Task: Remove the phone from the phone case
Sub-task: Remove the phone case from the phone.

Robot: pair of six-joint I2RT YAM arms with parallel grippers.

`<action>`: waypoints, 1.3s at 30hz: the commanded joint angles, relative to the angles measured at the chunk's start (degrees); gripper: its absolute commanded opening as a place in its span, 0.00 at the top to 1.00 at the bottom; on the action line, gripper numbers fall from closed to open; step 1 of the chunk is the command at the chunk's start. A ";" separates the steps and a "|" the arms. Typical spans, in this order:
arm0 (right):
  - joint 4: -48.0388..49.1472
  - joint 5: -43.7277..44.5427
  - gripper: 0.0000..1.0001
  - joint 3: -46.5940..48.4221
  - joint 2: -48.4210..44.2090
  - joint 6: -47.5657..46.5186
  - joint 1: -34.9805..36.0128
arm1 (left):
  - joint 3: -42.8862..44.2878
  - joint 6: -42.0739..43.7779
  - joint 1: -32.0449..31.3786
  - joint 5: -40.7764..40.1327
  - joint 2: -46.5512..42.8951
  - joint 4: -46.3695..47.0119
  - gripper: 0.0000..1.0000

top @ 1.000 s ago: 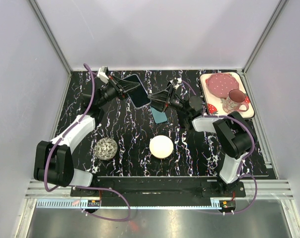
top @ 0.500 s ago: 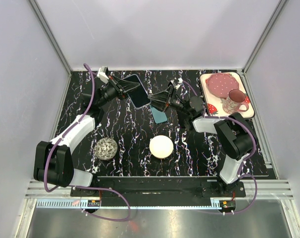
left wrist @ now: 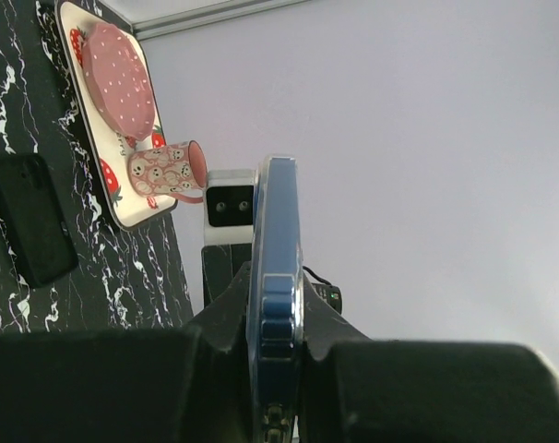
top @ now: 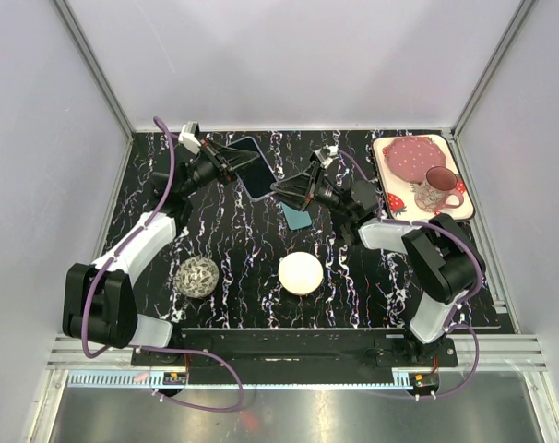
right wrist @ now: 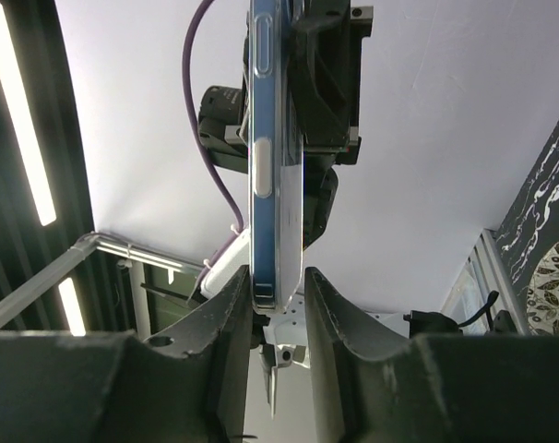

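A blue phone in a clear case (top: 254, 169) is held in the air at the back of the table. My left gripper (top: 228, 167) is shut on one end of it; in the left wrist view the phone (left wrist: 278, 221) stands edge-on between the jaws of my left gripper (left wrist: 276, 277). My right gripper (top: 282, 188) is at the phone's other end. In the right wrist view the phone's edge (right wrist: 275, 157) sits between the jaws of my right gripper (right wrist: 277, 277). The left jaw touches it and a slim gap shows at the right jaw.
A teal flat slab (top: 297, 218) lies on the black marbled table under the right gripper. A white disc (top: 301, 273) and a patterned ball (top: 198, 276) sit nearer the front. A strawberry tray (top: 397, 197) with a pink plate and a mug (top: 436, 189) stands at the back right.
My right gripper has moved left and up, and its jaws now straddle the phone's free end. The left gripper and the phone have barely moved.
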 commanded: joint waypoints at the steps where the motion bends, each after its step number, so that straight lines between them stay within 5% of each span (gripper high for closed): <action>1: -2.17 -0.79 0.67 1.77 -3.54 -4.39 1.63 | 3.68 0.02 0.41 -1.94 -3.11 3.60 1.00; 4: -2.09 -0.27 0.73 1.77 -3.45 -4.48 1.71 | 3.68 0.02 0.41 -1.77 -3.11 3.77 1.00; 8: -0.34 0.79 1.00 1.94 -2.75 -2.82 1.71 | 3.50 -0.33 0.58 -1.42 -3.02 4.30 1.00; 13: 13.25 4.83 1.00 3.17 2.16 4.12 2.15 | 3.06 -0.94 0.85 -1.06 -3.11 6.32 1.00; 28: 13.64 17.13 1.00 18.37 4.02 23.73 5.58 | 10.09 -14.82 3.57 1.05 -0.82 25.20 1.00; 35: 13.55 21.09 1.00 29.70 7.97 27.86 6.99 | 10.79 -23.18 3.57 0.70 0.50 43.83 1.00; 39: 13.55 22.41 1.00 34.98 11.92 29.45 7.08 | 12.81 -23.97 3.57 0.96 -0.38 43.94 1.00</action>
